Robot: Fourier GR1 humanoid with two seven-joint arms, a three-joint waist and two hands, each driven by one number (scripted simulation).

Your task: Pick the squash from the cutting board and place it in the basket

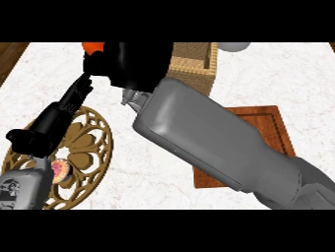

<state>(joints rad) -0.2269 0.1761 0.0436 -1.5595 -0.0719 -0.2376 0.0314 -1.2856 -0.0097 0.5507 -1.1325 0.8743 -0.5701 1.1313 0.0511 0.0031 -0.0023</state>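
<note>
White marble covered the desk (286, 83), with strips of brown wooden floor showing at both far corners.

Nearest, at the lower left, the left robot hand (47, 125) reached up and away over a round gold trivet (90, 147) with an openwork flower pattern; its fingers pointed long and fairly straight toward the far side and held nothing that could be seen. A small pinkish, speckled object (60, 168) lay on the trivet beside the wrist; what it was could not be told.

To the right, one wooden cutting board (272, 128) lay flat, half hidden by the grey right forearm that crossed it. No squash showed on the board's bare part.

Farther off stood one woven basket (196, 66). The right robot hand (138, 61) hung at the basket's near left side, a dark mass curled shut, with a bit of orange (92, 47) poking out at its far left edge. That orange bit was probably the squash, held in the hand and just beside the basket, not yet in it.

Judging by its kind, a squash would be stiff, smooth-skinned and fairly heavy for its size, liable to slip or roll; a hold round its thick middle would suit best.

A pale rounded object (234, 47) sat at the far edge behind the basket.

Count: two hands, one board, one basket, one trivet, one squash.
</note>
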